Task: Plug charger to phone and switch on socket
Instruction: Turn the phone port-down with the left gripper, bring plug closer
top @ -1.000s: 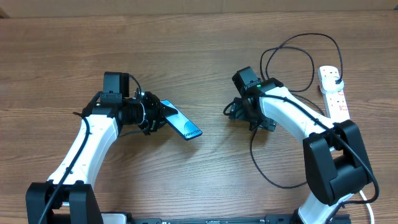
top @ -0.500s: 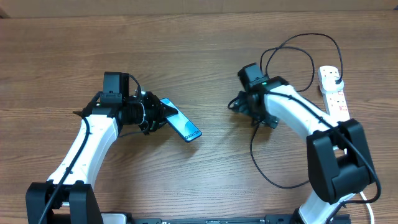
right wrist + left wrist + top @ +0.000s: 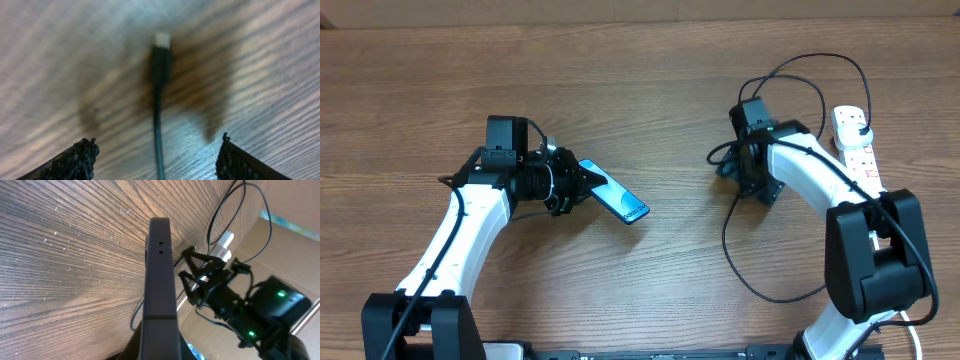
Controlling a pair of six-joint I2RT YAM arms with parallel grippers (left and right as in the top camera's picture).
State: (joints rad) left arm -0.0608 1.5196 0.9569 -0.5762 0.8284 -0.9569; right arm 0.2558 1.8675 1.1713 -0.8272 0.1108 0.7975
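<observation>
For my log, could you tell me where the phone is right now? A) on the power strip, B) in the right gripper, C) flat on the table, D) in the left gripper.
D: the left gripper is shut on one end of the phone.

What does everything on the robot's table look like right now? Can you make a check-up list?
Surface: brown wooden table, bare wood.
Job's things: slim blue-screened smartphone, held tilted; white power strip with red markings, at the right side.
Clutter: nothing seen.
Grippers: left gripper shut on the smartphone; right gripper open, straddling the cable.
Cables: long thin black charger cable lies in loose loops, its connector tip on the table, not in the smartphone.
Surroundings: brown cardboard beyond the far edge.
</observation>
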